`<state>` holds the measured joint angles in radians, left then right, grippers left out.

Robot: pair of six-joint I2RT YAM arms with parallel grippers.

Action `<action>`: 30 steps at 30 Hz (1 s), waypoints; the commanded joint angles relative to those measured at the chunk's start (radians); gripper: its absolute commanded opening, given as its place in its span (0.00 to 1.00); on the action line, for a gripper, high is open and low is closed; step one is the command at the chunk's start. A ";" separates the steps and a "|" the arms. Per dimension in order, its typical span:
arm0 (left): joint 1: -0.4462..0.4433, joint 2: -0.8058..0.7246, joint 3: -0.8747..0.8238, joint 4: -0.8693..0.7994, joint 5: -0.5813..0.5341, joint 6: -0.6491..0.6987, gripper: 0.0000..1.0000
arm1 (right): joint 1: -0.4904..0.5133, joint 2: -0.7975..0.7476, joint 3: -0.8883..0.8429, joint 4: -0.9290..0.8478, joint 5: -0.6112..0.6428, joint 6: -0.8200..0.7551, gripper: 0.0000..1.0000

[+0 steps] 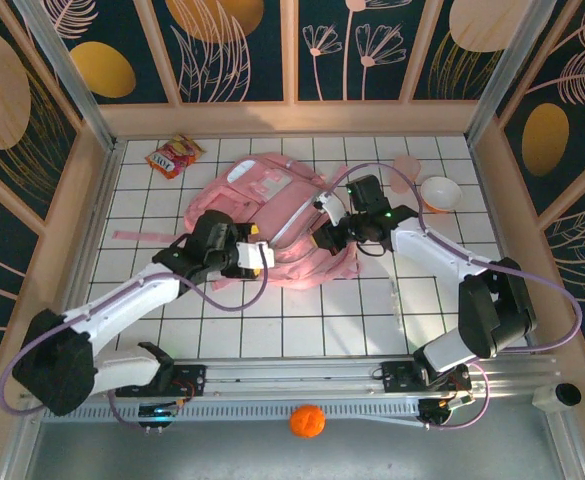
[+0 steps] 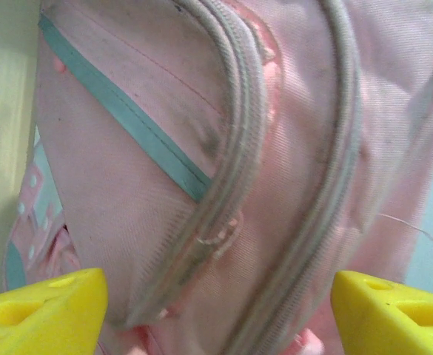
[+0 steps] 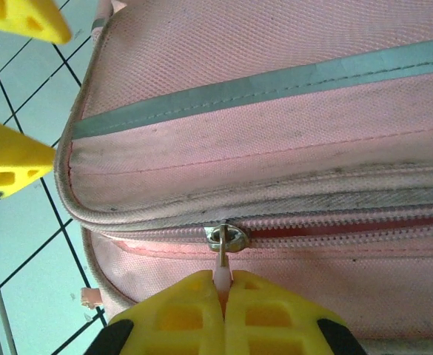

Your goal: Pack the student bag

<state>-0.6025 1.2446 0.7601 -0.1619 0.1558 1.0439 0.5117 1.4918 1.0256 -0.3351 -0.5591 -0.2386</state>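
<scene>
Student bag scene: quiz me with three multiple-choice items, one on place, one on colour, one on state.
1. From the student bag, the snack packet lies: A far-left; B near-right; C on top.
2. Fingers of the right gripper are: A blue; B yellow; C white.
3. The right gripper is: A open; B shut on a pen; C shut on the zip pull.
Answers: 1 A, it sits towards the far-left corner in the top view. 2 B, plainly yellow in the right wrist view. 3 C, the fingers meet on the pull tab.
</scene>
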 commanded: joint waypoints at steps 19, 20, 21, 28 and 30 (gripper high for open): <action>0.086 0.153 0.156 -0.083 0.057 0.205 0.67 | -0.014 0.029 0.072 -0.056 -0.028 -0.054 0.00; 0.086 0.166 0.157 -0.075 0.059 0.207 0.65 | -0.014 0.030 0.074 -0.056 -0.030 -0.051 0.00; 0.086 0.178 0.160 -0.069 0.059 0.207 0.63 | -0.014 0.031 0.074 -0.057 -0.031 -0.051 0.00; 0.086 0.193 0.206 -0.070 0.103 0.125 0.09 | -0.045 0.009 0.073 -0.041 -0.092 -0.023 0.00; 0.084 0.152 0.206 -0.045 0.118 0.039 0.02 | -0.063 -0.003 0.064 -0.032 -0.076 -0.005 0.00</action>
<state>-0.5224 1.4525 0.9234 -0.2474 0.2111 1.1904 0.4747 1.5177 1.0603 -0.3817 -0.6006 -0.2707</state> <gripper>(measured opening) 0.045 0.045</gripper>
